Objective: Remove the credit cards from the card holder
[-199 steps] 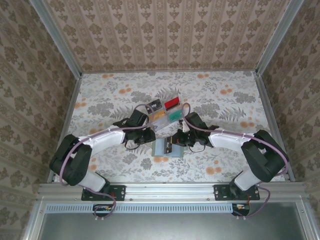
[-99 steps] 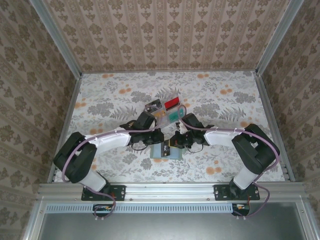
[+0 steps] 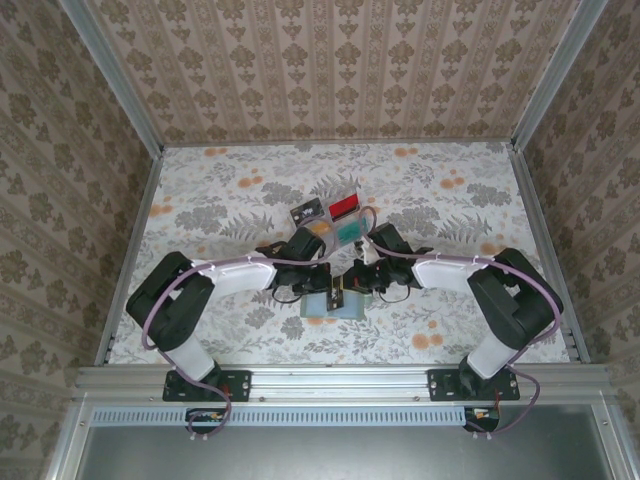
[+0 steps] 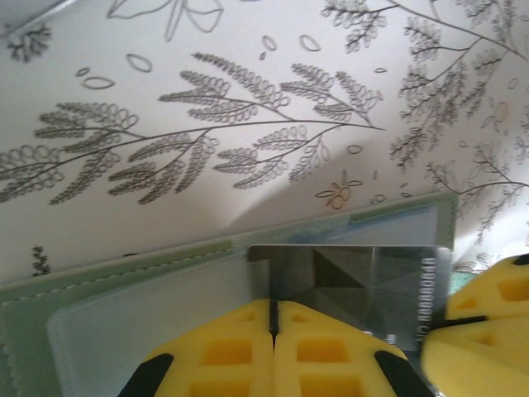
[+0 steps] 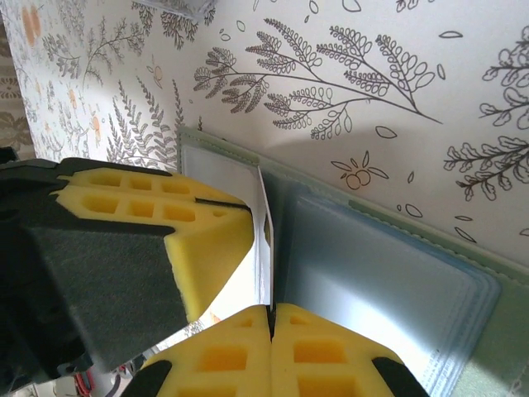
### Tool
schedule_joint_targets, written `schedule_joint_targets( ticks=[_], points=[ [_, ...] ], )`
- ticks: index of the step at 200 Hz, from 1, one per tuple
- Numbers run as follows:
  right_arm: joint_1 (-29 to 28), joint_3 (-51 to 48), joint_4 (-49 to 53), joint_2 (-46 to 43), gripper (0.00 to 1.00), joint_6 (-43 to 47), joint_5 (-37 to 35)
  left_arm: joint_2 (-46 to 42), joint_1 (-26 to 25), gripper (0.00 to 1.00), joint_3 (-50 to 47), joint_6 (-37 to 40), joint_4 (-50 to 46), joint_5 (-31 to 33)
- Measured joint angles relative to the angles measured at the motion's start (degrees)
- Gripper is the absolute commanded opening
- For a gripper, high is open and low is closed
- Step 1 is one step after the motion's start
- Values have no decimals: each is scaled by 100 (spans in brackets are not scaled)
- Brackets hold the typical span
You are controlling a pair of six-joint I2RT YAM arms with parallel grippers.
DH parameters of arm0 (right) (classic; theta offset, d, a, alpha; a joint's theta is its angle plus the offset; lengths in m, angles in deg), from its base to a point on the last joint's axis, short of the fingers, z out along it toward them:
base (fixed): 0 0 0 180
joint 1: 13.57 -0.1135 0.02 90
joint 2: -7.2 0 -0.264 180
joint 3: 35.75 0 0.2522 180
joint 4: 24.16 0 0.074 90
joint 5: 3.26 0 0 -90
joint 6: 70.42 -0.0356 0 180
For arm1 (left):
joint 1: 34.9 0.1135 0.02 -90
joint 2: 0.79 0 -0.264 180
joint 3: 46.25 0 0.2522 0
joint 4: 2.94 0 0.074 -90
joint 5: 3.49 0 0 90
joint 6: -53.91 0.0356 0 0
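Right claw (image 5: 271, 318) pinches the grey card (image 4: 355, 277) edge-on between its pads; the card is partway out of the card holder (image 4: 107, 279), which lies flat on the table (image 3: 220, 200) just ahead of both arms; left claw (image 4: 273, 327), fingers pressed together, sits tip-down at the card's base (likely pinning the holder so only the card slides); four loose cards (image 3: 344, 207) wait just behind.

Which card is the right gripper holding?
The dark grey card with embossed digits, pinched on edge over the card holder by the right gripper. The black card, red card, tan card and teal card lie flat farther back.
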Motion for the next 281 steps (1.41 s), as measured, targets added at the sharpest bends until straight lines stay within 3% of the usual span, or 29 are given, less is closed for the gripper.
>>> schedule_joint_targets(
  ticks=[33, 71, 110, 144, 171, 200, 281],
  points=[
    [140, -94, 142, -334, 0, 83, 7, -11, -11, 12, -15, -15, -81, 44],
    [256, -254, 155, -979, 0, 103, -7, -444, 98, 35, -15, -42, -181, 92],
    [428, -382, -68, -1550, 0, -59, 90, -1504, 575, 68, -127, -186, 31, -96],
    [577, -391, -743, -1777, 0, -538, 319, -1985, 852, 78, -470, -413, 695, -656],
    [660, -396, -1327, -1808, 0, -1003, 468, -1982, 887, 77, -627, -647, 1329, -1165],
    [750, -396, -1867, -1808, 0, -1456, 601, -1980, 925, 71, -656, -964, 1943, -1624],
    [901, -468, -2546, -1808, 0, -2055, 813, -1947, 1001, 21, -656, -1637, 2931, -2243]
  ],
)
